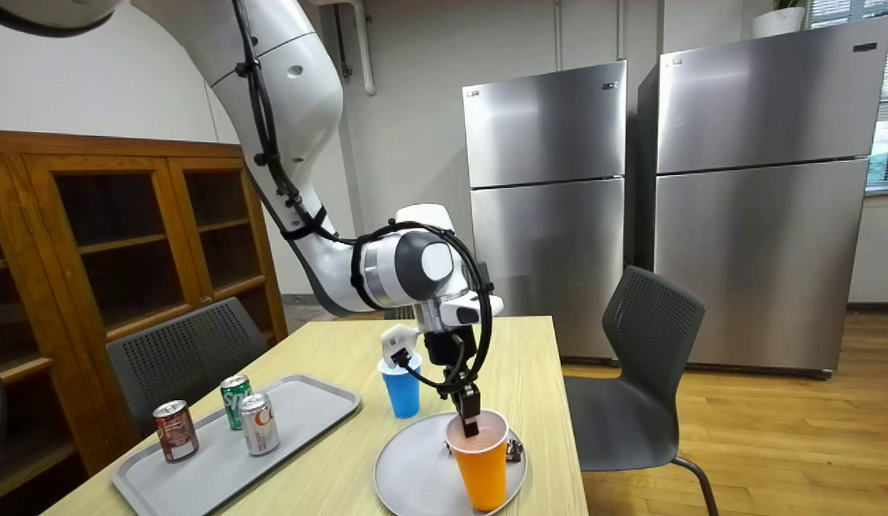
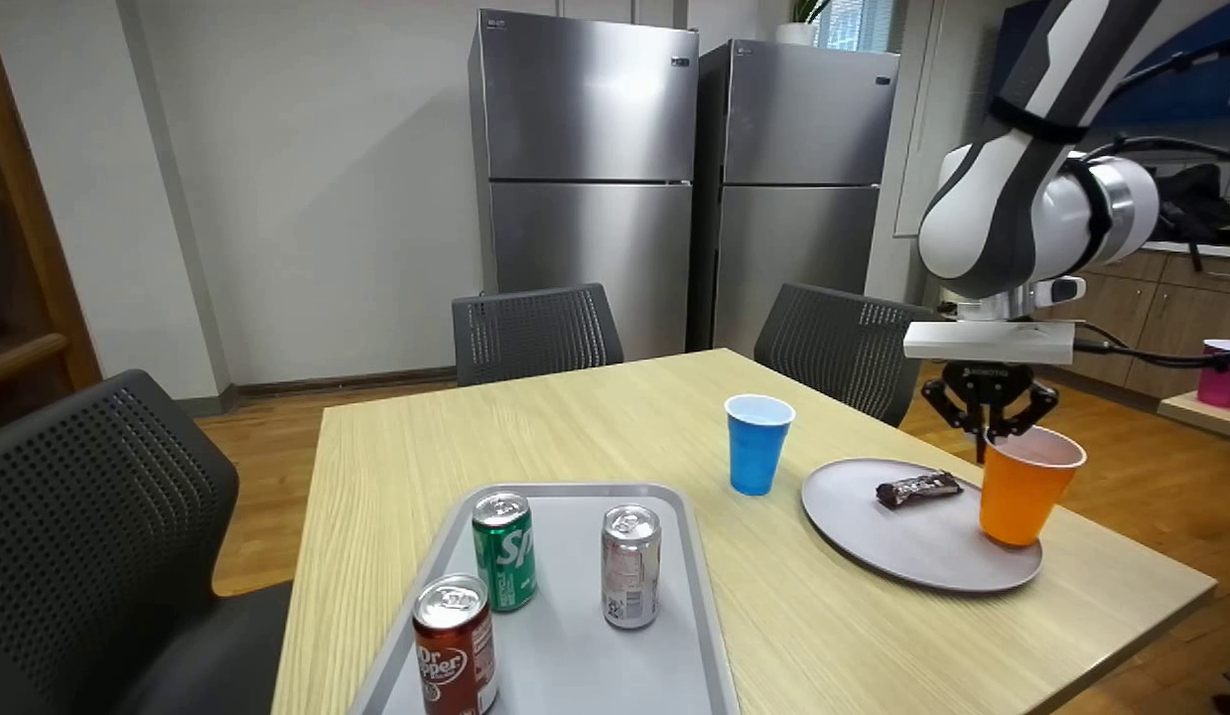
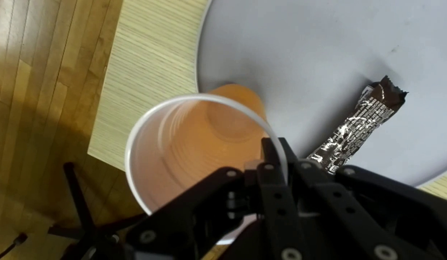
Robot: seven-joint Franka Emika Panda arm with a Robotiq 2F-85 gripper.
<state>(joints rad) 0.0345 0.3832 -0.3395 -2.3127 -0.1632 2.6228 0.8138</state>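
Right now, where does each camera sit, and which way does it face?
In an exterior view: near the table, facing top-freezer refrigerators; arm and gripper show.
In an exterior view: by the gray serving tray, facing the same refrigerators; arm and gripper at right.
Wrist view: on the wrist, looking down into the orange plastic cup; gripper fingers pinch its rim.
Both exterior views share the Sprite can, blue plastic cup.

The arm is white and rounded, with dark grey panels and a silver collar; black straps bind its black cables. The black gripper bears "ROBOTIQ" lettering and round metallic screws. A black lead exits an oblong white housing.
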